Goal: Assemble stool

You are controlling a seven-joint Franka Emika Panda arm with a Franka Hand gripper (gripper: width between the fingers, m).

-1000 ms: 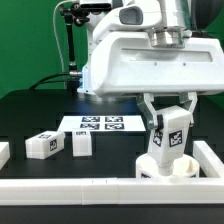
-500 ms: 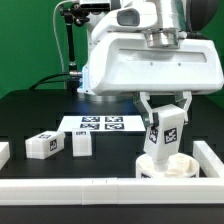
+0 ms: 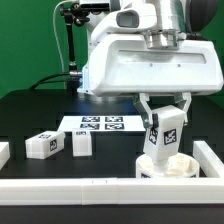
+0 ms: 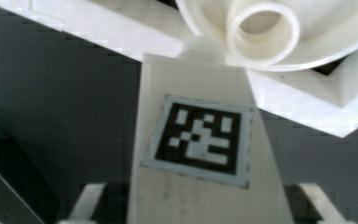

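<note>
Above black table [image 3: 35, 110], end effector [image 3: 167, 126] clamps leg [image 3: 166, 142].

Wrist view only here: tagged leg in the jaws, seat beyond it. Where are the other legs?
Observer: A loose leg and a second loose leg lie on the table, toward the exterior view's left, apart from the seat.
Operator: Held leg upright?
Observer: Yes, the held leg stands upright in the gripper, directly over the seat.
Operator: What's behind the loose ones?
Observer: The marker board, flat on the table.
</note>
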